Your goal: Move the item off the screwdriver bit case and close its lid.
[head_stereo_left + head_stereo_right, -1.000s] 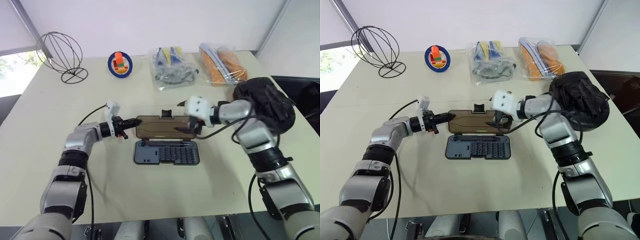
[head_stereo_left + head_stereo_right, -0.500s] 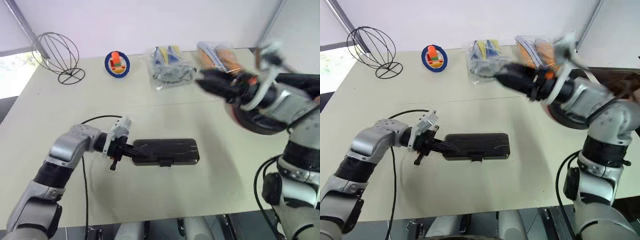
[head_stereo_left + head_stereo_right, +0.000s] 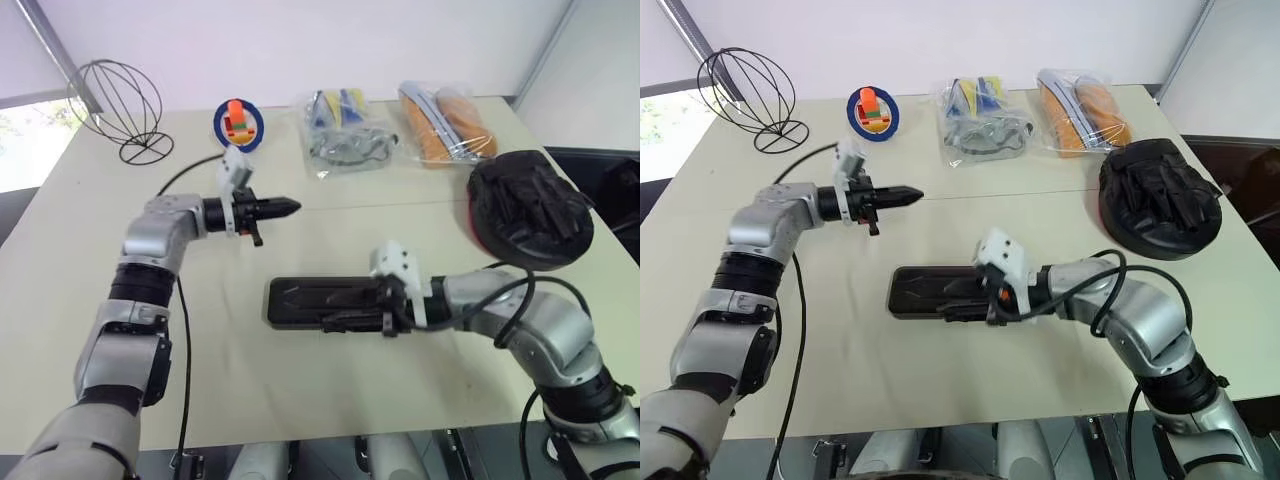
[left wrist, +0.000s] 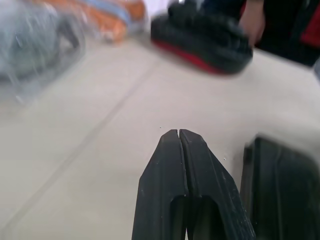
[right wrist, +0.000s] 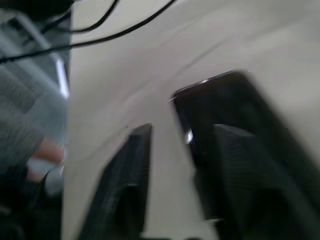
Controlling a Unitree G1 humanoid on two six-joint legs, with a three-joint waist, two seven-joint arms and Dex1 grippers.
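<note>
- Left eye view: screwdriver bit case flat on the table just below centre, a dark slim rectangle with rounded corners, its smoky lid down flat over the tray.
- Right gripper low at the case's 3 o'clock end, black fingers slightly parted in the right wrist view, one over the case's dark top and one beside its edge; firm hold or not, cannot tell.
- Left gripper at the case's 11 o'clock, off the table, fingers pressed together, empty.
- Boxing mitt at 2 o'clock from the case, well apart: black, padded, round, ridged on top.
- Left wrist view adds the mitt's red trim along its lower edge.
- Two crinkled clear bags at 12 o'clock; wire globe at the far 10 o'clock corner.
</note>
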